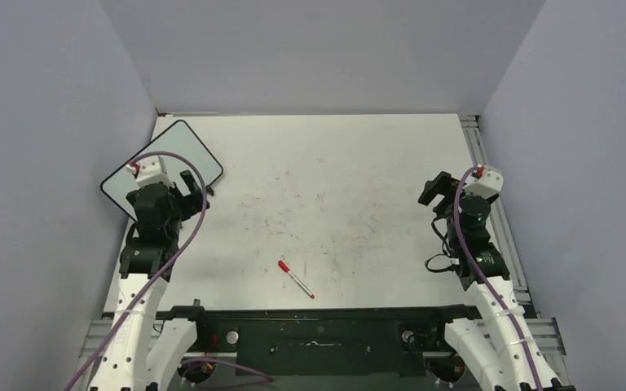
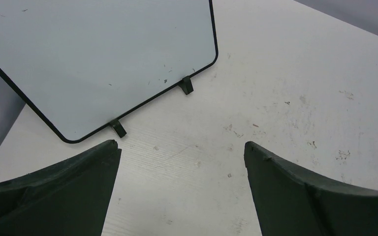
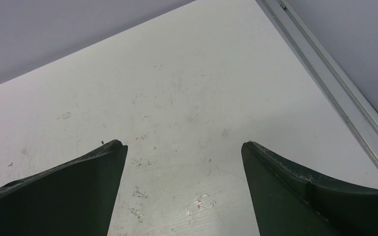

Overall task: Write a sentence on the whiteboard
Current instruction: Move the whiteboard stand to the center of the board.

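The whiteboard (image 1: 181, 151) lies at the table's far left corner, white with a thin black frame and two small black feet. In the left wrist view the whiteboard (image 2: 103, 59) bears only a few dark specks; the sentence is not in view. My left gripper (image 1: 194, 186) hovers just in front of the board's near edge, open, and in its own view the left gripper (image 2: 181, 145) has bare tabletop between its fingers. A white marker with a red cap (image 1: 295, 278) lies near the table's front middle. My right gripper (image 1: 432, 189) is open at the right side, and the right gripper (image 3: 183, 143) holds nothing.
The tabletop (image 1: 334, 195) is white and scuffed with grey marks. A metal rail (image 3: 334, 73) runs along its right edge, close to the right arm. Grey walls enclose the table on the left, back and right. A black base bar (image 1: 318, 326) spans the near edge.
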You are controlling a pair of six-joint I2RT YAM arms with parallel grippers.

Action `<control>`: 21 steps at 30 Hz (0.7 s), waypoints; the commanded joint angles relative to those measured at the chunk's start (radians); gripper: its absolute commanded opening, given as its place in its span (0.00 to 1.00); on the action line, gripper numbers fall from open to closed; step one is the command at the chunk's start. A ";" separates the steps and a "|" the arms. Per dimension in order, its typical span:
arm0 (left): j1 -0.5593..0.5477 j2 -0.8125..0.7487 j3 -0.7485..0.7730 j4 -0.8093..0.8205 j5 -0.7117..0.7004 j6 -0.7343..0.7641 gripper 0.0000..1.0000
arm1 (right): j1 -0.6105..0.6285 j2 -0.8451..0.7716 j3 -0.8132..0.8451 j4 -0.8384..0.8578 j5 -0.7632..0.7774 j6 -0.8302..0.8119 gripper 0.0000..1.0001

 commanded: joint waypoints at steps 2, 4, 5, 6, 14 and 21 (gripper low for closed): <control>0.006 0.026 0.047 0.009 0.017 -0.026 0.96 | 0.002 -0.004 0.032 0.003 -0.013 -0.019 0.90; 0.007 0.046 0.052 0.006 0.024 -0.032 0.96 | 0.003 -0.003 0.032 0.002 -0.013 -0.019 0.90; 0.007 0.055 0.055 0.002 0.025 -0.034 0.96 | 0.003 -0.003 0.033 0.002 -0.015 -0.021 0.90; 0.007 0.064 0.060 -0.001 0.026 -0.033 0.96 | 0.003 -0.003 0.033 0.002 -0.016 -0.022 0.90; 0.029 0.090 0.022 0.024 0.049 -0.017 0.96 | 0.003 -0.008 0.032 0.001 -0.033 -0.021 0.90; 0.231 0.294 0.029 0.127 0.260 -0.110 0.94 | 0.003 -0.015 0.028 -0.005 -0.054 -0.024 0.90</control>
